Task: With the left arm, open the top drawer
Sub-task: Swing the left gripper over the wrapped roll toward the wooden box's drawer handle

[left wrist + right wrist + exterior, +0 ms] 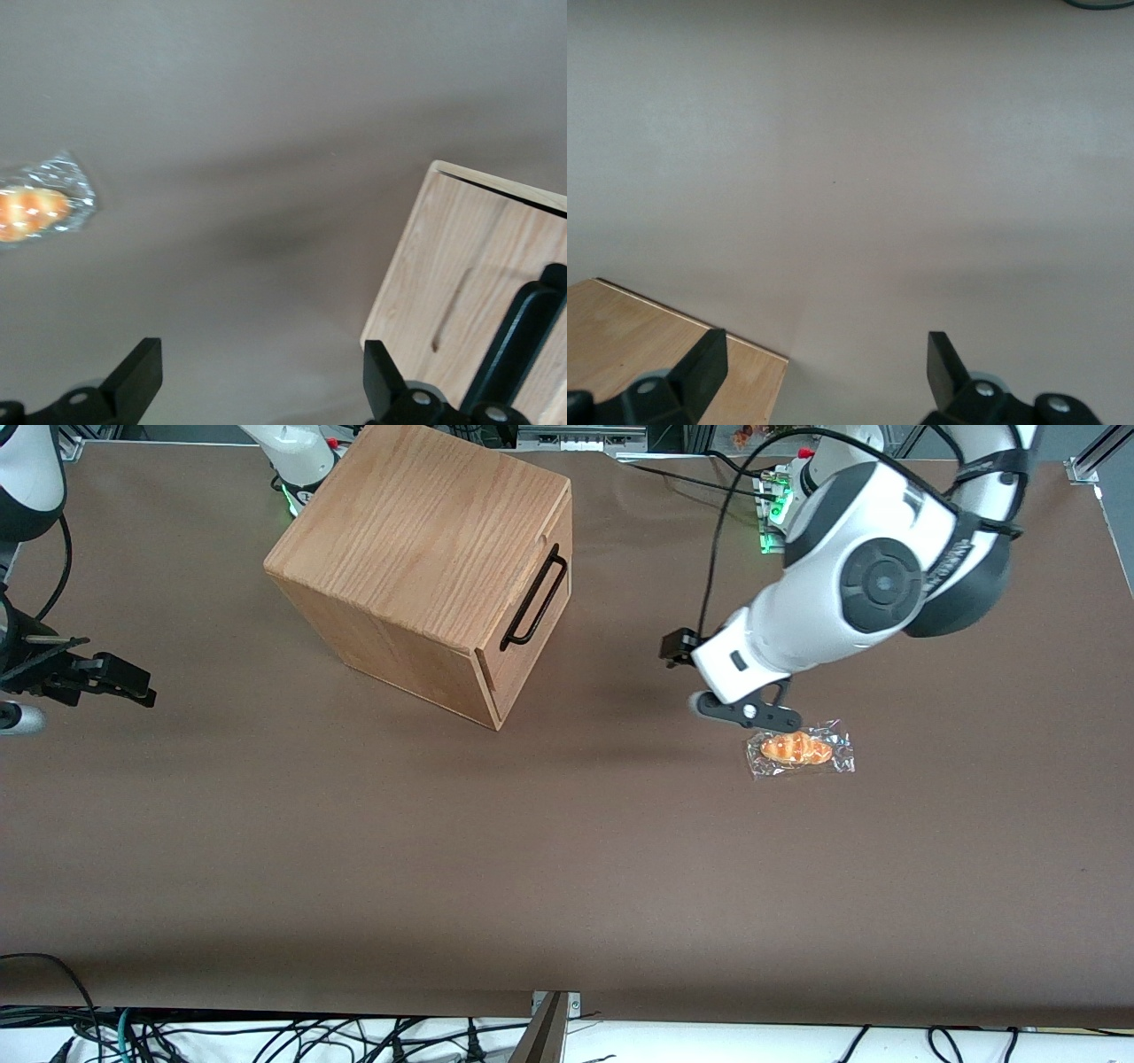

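Front view shows the top drawer (pixel 532 615) shut flush in the upper part of the wooden box (pixel 416 558), its black bar handle (pixel 535 597) facing the working arm's end of the worktop (pixel 354 850). Well apart from that handle, toward the working arm's end, hangs the left arm (pixel 873 576), with its gripper (pixel 749 710) high over the brown surface, just beside a wrapped pastry (pixel 799 749) that lies slightly nearer the front camera. I judge this to be the approach step: nothing has been grasped yet, and the next move calls for carrying the gripper across the gap to the box and lining it up around the thin bar before pulling. In the wrist view the fingers (pixel 137 376) stand spread wide, released, holding and touching nothing.
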`<action>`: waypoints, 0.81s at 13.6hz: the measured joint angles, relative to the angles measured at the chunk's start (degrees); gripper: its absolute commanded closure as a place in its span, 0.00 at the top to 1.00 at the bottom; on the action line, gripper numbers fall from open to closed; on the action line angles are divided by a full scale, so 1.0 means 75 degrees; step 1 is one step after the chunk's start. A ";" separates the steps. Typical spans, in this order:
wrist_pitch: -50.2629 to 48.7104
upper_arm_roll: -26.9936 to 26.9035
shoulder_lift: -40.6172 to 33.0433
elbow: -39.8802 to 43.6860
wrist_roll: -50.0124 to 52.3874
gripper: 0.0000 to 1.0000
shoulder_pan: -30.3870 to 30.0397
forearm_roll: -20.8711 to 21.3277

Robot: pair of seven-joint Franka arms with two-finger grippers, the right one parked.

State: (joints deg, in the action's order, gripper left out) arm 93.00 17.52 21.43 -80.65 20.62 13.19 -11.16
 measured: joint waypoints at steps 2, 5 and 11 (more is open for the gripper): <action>0.0276 0.0004 0.0148 -0.0006 0.0194 1.00 0.0358 -0.0004; 0.0561 0.0011 0.0315 -0.0008 0.0717 1.00 0.0885 -0.0006; 0.0958 0.0017 0.0626 -0.0031 0.0974 1.00 0.1592 -0.0006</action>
State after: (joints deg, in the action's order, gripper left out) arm 100.18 17.64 26.12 -80.89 27.92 25.13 -11.21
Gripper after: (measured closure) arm 0.000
